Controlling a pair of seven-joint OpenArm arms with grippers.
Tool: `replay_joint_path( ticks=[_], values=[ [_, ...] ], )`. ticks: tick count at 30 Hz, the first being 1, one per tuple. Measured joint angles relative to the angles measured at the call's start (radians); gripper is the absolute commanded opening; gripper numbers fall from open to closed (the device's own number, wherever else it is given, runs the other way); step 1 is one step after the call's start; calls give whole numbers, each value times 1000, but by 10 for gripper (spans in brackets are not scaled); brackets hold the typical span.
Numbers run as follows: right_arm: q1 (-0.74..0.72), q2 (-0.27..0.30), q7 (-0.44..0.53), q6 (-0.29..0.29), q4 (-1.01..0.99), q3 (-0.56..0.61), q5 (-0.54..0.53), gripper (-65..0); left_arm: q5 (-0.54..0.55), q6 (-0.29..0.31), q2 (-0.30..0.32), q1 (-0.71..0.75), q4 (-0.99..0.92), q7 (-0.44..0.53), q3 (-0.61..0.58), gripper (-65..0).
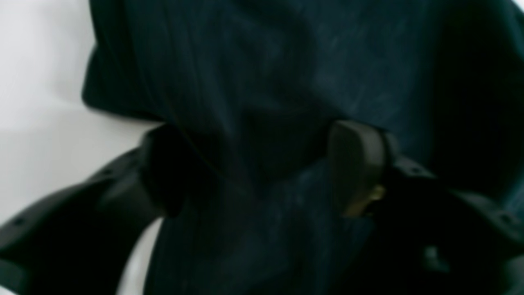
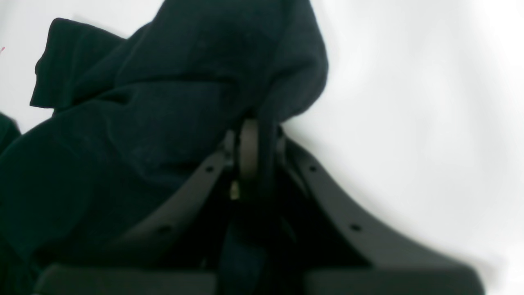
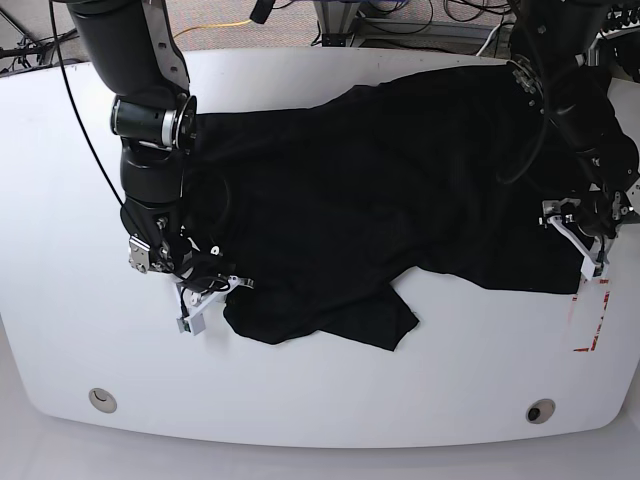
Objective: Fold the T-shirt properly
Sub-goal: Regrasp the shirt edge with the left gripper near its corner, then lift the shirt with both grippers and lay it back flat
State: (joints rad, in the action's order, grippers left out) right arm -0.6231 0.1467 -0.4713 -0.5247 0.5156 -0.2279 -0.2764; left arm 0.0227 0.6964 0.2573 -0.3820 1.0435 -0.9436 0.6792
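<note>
Black T-shirt [image 3: 400, 190] spread crumpled across white tabletop [image 3: 300, 400], long axis arm-to-arm | right gripper [image 2: 256, 137] clamped on its near corner | left gripper [image 1: 262, 164] jaws apart, straddling opposite edge

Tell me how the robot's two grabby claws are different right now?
The right gripper is pinched shut on the T-shirt, while the left gripper has its jaws spread wide with cloth lying between them. In the base view, the right gripper sits at the shirt's left edge, the left gripper at its right edge. Both are dark and low at the white table.
</note>
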Motion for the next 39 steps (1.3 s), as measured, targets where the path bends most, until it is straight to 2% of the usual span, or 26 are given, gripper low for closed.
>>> replay_joint_path(
  ticks=[2,5,10,13,17,27,31,35,39],
  values=[
    [0,0,0,0,0,0,0,-650,1,0,1,-6,0,3,-1,-511],
    [0,0,0,0,0,0,0,-650,0,0,1,-6,0,10,-2,-650],
    [4,-2,-13,0,27,0,11,-650,0,0,1,-6,-1,26,-2,-650],
    [17,-3,-95,3,98,0,20,-650,0,1,-2,-5,16,27,-1,-650],
    [40,-2,-212,10,239,0,36,-650,-3,1,-6,8,145,15,-2,-650],
    [52,-2,-418,7,605,0,34,-650,5,2,-18,2,431,-146,-1,-650],
    [41,4,-461,3,675,1,31,-650,45,1,-37,-15,534,-187,-2,-650],
    [-21,37,-519,-2,701,5,27,-650,77,2,-47,-62,624,-281,-16,-650],
    [-112,67,-547,-53,703,1,36,-650,105,1,-44,-130,706,-298,-43,-650]
  ],
)
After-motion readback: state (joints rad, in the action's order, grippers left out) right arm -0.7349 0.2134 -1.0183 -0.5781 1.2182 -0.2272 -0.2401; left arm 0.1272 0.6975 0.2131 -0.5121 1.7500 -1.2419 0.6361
